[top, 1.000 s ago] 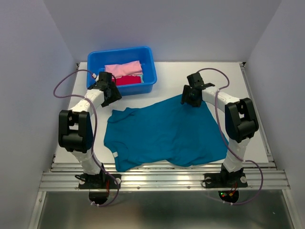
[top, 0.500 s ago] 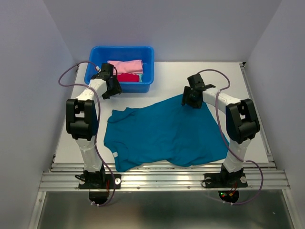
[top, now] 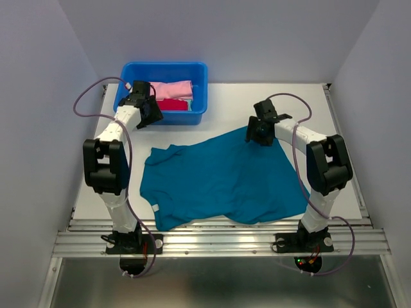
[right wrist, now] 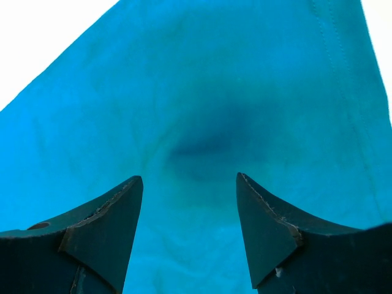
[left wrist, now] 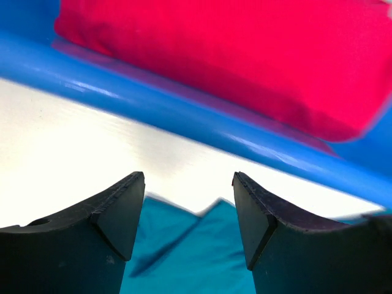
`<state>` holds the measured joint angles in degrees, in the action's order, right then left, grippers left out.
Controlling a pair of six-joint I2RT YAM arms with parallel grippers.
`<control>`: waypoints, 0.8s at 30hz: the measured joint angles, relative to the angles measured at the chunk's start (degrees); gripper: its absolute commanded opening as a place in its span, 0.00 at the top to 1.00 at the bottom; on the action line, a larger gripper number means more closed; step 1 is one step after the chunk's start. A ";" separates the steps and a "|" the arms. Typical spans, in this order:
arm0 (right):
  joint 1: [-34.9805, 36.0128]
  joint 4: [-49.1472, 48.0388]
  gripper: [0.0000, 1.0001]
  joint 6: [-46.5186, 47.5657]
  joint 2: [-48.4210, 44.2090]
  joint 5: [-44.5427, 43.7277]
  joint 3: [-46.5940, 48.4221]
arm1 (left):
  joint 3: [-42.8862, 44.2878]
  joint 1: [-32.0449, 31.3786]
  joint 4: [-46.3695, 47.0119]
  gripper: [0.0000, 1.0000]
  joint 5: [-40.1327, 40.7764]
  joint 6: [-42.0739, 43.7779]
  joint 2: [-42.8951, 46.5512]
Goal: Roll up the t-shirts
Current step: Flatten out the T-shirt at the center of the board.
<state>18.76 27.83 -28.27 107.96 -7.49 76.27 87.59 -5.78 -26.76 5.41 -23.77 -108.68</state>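
Teal t-shirt (top: pixel 221 183) lies spread flat at frame centre, seemingly laid out for rolling. Your right gripper (top: pixel 259 133) hangs wide-jawed and empty over its upper-right corner, likely to pinch it. Your left gripper (top: pixel 149 115), equally wide and empty, sits by the blue tub (top: pixel 183 117) at upper left.

Outstretched left arm (top: pixel 119 128), left fingers (left wrist: pixel 116 208) parted, bent right arm (top: pixel 295 133), right fingers (right wrist: pixel 104 220) parted.

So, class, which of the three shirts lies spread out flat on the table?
The teal shirt; the pink shirt and red shirt sit bundled inside the blue tub.
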 measured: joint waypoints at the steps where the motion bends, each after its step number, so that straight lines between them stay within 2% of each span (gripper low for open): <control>1: 0.00 0.02 0.32 0.00 -0.35 0.00 -0.11 | -0.15 -0.46 0.11 0.30 0.07 0.17 1.36; 9: 0.00 -0.07 0.32 -0.02 -1.86 -0.17 -0.11 | 0.00 -8.96 0.55 0.31 -0.11 1.29 13.73; 18: 0.00 -0.02 0.31 -0.02 -2.21 -0.81 -0.31 | 2.56 -21.42 0.13 0.33 -3.76 2.27 13.05; 22: -0.42 -0.07 0.32 0.02 -2.38 -1.60 -0.31 | 1.42 -22.67 0.57 0.36 -2.78 1.49 13.29; 24: -1.77 -0.04 0.32 0.00 -2.38 -1.42 -0.31 | -2.51 -21.66 0.90 0.37 -1.11 0.44 14.69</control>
<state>16.99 27.79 -28.27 105.58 -8.91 75.96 85.08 -27.44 -25.87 4.29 -23.33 -94.00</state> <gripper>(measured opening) 0.681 0.646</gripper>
